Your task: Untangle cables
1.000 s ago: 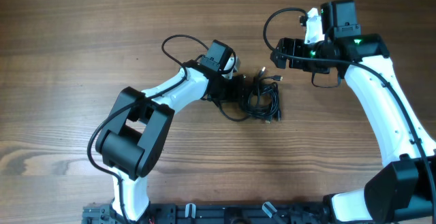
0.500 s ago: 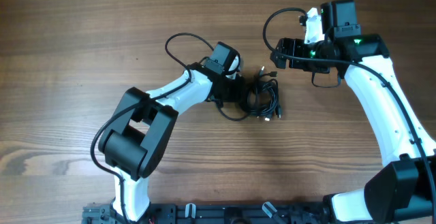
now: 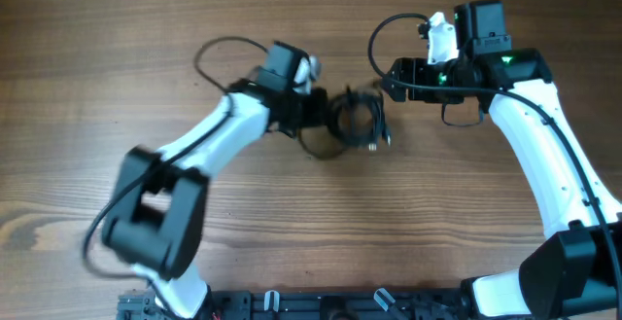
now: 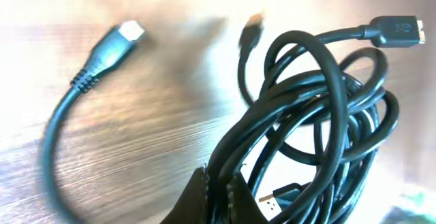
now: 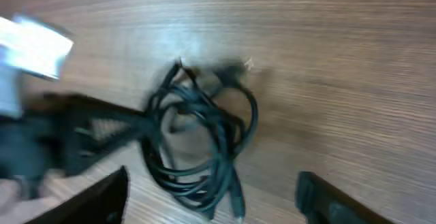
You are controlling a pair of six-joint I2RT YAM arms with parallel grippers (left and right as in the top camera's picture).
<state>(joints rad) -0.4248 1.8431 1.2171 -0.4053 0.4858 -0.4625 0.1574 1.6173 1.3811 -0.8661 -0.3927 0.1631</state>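
The cables (image 3: 358, 124) are a tangled bundle of thin black cords in the middle of the table. My left gripper (image 3: 326, 116) is shut on strands at the bundle's left edge. In the left wrist view the gripper (image 4: 218, 180) pinches two strands of the bundle (image 4: 320, 115). A grey-tipped plug (image 4: 126, 33) trails to the left, and a flat plug (image 4: 398, 30) sticks out at the upper right. My right gripper (image 3: 387, 79) is open just right of and above the bundle. In the right wrist view the gripper (image 5: 211, 183) stands wide open over the bundle (image 5: 204, 135), not touching it.
Thicker black wires loop from each arm's wrist: one (image 3: 219, 48) at the left arm, one (image 3: 389, 28) at the right. The left arm (image 5: 48, 135) shows blurred at the left of the right wrist view. The wooden table (image 3: 97, 67) spreads around.
My left arm has swung left and up, dragging the cable bundle with it; it is motion-blurred now. My right gripper has shifted slightly left and stays open.
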